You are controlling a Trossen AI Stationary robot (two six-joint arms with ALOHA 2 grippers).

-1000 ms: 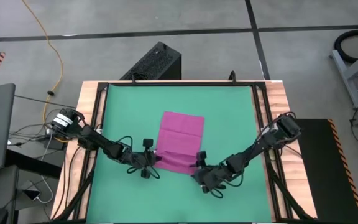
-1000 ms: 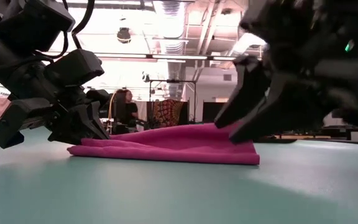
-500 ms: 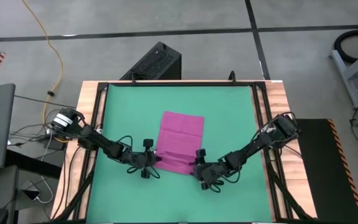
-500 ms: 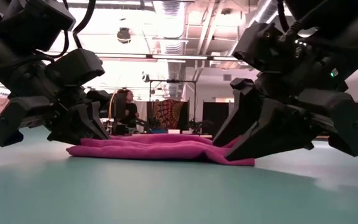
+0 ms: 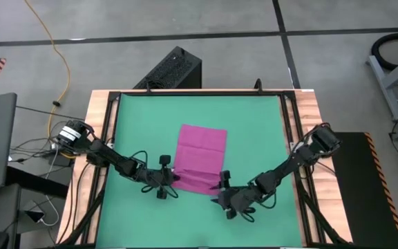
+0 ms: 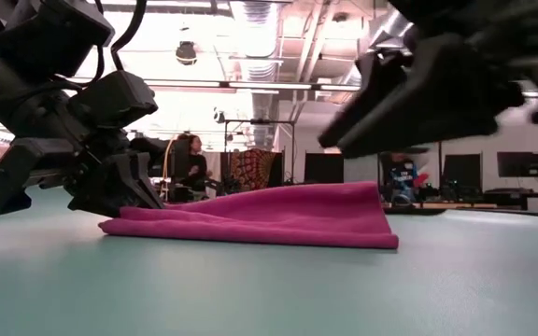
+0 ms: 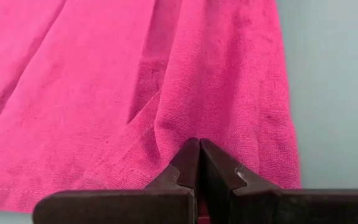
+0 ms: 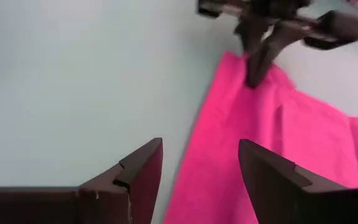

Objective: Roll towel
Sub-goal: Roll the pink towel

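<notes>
We look down on the green mat (image 5: 254, 138) and there is the towel (image 5: 200, 158), a magenta-pink cloth lying a little toward the near half of the mat, roughly centred between the two arms. Its far part lies flat; its near edge is doubled over into a low fold.

On the left, the left gripper (image 5: 173, 178) sits right at the near left corner of the towel. From its wrist camera we see its two dark fingers (image 7: 188, 163) pressed tight together, with the pink fabric puckered into creases that run straight to the tips. We call that pinched shut on the towel's edge. In the low view the same gripper (image 6: 129, 191) is down at mat level, its tip touching the end of the fold (image 6: 250, 219).

Over on the right, the right gripper (image 5: 221, 196) hangs just off the near right corner of the towel, close beside it but not on it. Its wrist camera shows its fingers (image 8: 138, 174) spread well apart with nothing between them; bare mat (image 8: 73, 74) lies under one, pink towel (image 8: 253, 149) beneath the other. Farther off in that same picture we catch the left gripper (image 8: 257, 74) planted on the near left corner of the cloth. From table height the right gripper (image 6: 418, 93) is raised clear above the towel's right end, with open air between it and the fabric.
</notes>
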